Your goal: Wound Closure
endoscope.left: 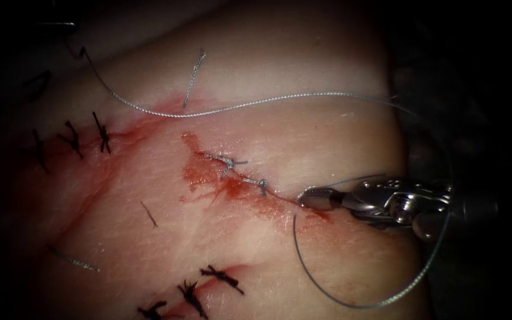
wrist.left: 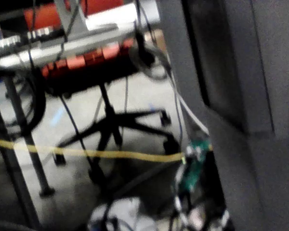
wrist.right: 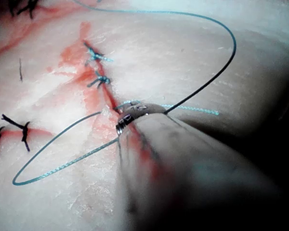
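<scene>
Tissue (endoscope.left: 220, 237) carries the cut (endoscope.left: 232, 178), two stitches across it. Right tool (endoscope.left: 312, 198) sits at the cut's right end, jaws closed, seemingly on thread (endoscope.left: 238, 106) looping around it; needle unseen. Hold likely keeps thread controlled.

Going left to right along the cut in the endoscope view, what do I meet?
Red fluid → first stitch knot → second stitch knot → right end effector at the cut's right end, thread looping below it.

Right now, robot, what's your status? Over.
Right tool at the cut's right end, jaws look shut. Thread loops across the tissue. Two stitches in. Needle unclear.
</scene>
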Tool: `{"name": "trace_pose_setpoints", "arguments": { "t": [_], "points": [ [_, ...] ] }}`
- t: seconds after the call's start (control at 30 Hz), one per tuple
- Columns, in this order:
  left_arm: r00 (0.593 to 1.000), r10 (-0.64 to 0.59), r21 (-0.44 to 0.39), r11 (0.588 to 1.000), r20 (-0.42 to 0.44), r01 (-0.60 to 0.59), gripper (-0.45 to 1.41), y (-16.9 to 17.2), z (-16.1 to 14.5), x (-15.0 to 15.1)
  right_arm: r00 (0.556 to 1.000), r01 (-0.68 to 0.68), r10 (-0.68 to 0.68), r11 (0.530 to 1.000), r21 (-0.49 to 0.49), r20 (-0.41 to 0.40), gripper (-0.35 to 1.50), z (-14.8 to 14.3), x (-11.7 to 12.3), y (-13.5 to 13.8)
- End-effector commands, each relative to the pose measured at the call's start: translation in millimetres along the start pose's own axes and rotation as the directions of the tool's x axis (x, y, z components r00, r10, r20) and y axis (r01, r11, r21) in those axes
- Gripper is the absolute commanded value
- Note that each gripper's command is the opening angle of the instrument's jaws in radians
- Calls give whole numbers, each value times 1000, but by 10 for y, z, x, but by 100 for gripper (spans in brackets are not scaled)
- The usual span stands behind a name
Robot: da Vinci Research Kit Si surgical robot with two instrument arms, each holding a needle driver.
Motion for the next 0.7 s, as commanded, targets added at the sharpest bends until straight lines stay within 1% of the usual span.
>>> {"name": "trace_pose_setpoints", "arguments": {
  "t": [0.03,0.13,0.43,0.57,0.7],
  "points": [
    [1000,1,0,1000,0,-1,-45,-3,5,-3,1000,1,0,1000,-8,11,-35,4,-2,3],
    [1000,1,-1,1000,0,-1,-45,-3,5,-3,1000,6,-6,1000,-22,26,-35,4,-5,7],
    [1000,0,1,1000,-1,0,-45,-3,4,-2,1000,0,1,1000,-26,26,-35,11,-4,0],
    [1000,0,2,1000,-1,0,-45,-3,5,-2,1000,0,0,999,-34,22,-35,9,5,-6],
    [1000,-12,2,1000,-2,12,-45,-2,6,-2,1000,5,-4,999,-33,25,-35,13,2,-16]
  ]
}}
